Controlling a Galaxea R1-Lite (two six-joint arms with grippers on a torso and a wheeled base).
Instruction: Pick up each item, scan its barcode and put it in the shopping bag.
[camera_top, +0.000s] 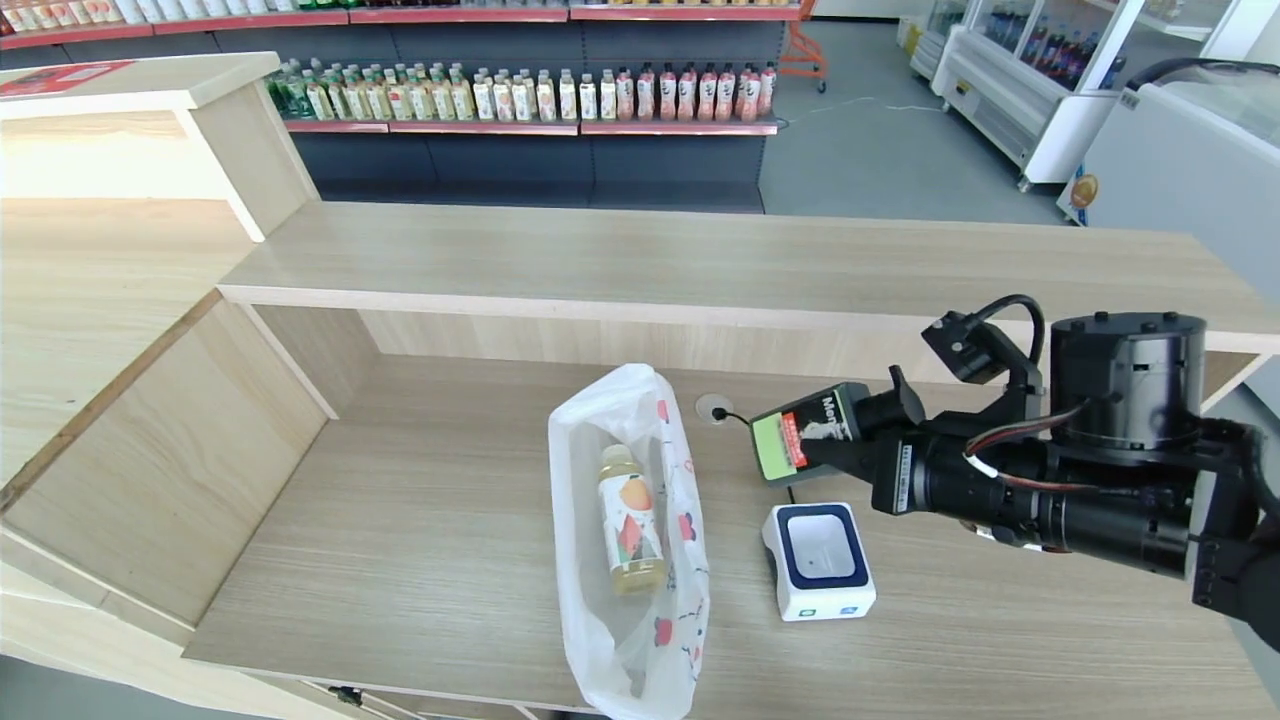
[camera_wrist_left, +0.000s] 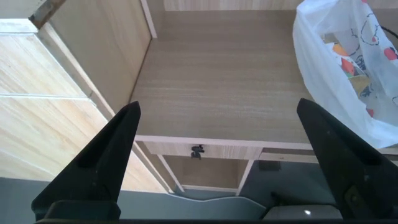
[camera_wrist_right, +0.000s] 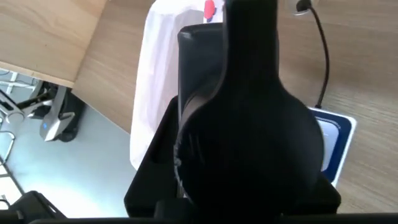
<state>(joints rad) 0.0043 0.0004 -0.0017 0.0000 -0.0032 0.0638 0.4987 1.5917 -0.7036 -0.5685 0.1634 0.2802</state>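
One item bagged: a bottle (camera_top: 630, 525) lies inside the shopping bag (camera_top: 575, 500), so that part of the task looks done.
Item in hand: a dark box (camera_top: 815, 420) with a green end, clenched in the right tool (camera_top: 850, 432). It is held in the air over the bench (camera_top: 400, 520), just behind the scanner (camera_top: 820, 560) and to the right of the bag.
Left to do: as I judge it, the box needs its scan, its drop into the bag, or both. Whether the barcode has been read I cannot tell.
Box heading: the long axis runs roughly level, in line with the right arm, and the green end points toward the bag.
Bottle heading: the long axis runs front to back, with the cap toward the far side of the bench.
Left tool (camera_wrist_left: 219, 109): released, fingers spread wide — it hangs by the bench's near edge, off to the left of the bag.
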